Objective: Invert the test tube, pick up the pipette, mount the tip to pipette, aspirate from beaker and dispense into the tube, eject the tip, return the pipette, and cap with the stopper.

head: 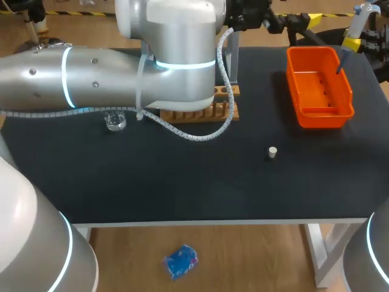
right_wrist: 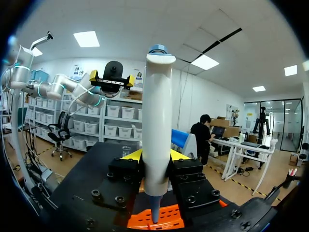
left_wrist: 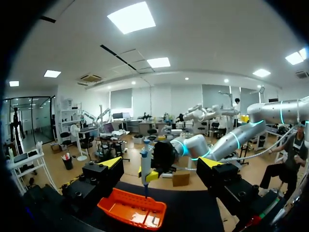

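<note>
Currently gripping pipette (right_wrist: 157,111) with right tool (right_wrist: 155,155) above orange tray (head: 316,91); holding left tool (left_wrist: 161,164) wide, apparently empty.

Black table (head: 182,188), orange tray (head: 322,118) at far right, wooden rack (head: 200,113), glass beaker (head: 114,121), small white stopper (head: 273,152) nearer front

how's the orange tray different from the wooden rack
The orange tray is an open basin; the wooden rack is brown, with holes. The tray lies in plain view below the held pipette; the rack is partly hidden behind my left arm. Both rest on the black table.
</note>
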Motion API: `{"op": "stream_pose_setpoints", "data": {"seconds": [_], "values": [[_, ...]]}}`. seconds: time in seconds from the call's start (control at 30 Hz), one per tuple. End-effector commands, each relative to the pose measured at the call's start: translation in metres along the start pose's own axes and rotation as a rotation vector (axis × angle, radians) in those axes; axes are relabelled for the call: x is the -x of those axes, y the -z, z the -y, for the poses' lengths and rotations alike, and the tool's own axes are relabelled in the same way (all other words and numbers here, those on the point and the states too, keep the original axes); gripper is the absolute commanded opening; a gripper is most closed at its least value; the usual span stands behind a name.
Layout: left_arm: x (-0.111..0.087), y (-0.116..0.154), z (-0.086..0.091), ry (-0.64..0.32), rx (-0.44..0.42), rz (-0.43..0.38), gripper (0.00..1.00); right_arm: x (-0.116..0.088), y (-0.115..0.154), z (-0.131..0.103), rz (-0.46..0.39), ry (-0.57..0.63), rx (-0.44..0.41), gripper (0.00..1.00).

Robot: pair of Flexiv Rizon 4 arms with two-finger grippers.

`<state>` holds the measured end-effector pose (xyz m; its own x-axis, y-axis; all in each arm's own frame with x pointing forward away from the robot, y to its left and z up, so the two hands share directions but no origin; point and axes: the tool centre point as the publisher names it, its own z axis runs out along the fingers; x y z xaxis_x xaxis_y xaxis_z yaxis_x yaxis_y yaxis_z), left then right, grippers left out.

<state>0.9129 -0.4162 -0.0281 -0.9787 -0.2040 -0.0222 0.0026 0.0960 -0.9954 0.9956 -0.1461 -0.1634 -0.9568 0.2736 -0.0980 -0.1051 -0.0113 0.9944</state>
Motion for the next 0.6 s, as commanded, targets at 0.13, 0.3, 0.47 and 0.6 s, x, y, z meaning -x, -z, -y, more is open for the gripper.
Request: {"op": "stream_pose_setpoints", "data": {"seconds": [0.13, 0.3, 0.47, 0.6], "values": [[-0.002, -0.002, -0.001, 0.017, -0.034, -0.006, 1.0, -0.004, -0.002, -0.001, -0.012, -0.01, 0.005, 0.0], [-0.004, 0.031, -0.006, 0.033, -0.036, -0.009, 1.0, -0.02, -0.014, -0.002, -0.053, -0.031, 0.059, 0.0], [-0.013, 0.069, -0.016, 0.038, -0.037, 0.001, 1.0, -0.037, -0.039, -0.009, -0.121, -0.027, 0.072, 0.0], [-0.022, 0.096, -0.021, 0.043, -0.048, 0.005, 1.0, -0.056, -0.063, -0.016, -0.184, -0.031, 0.079, 0.0]]}}
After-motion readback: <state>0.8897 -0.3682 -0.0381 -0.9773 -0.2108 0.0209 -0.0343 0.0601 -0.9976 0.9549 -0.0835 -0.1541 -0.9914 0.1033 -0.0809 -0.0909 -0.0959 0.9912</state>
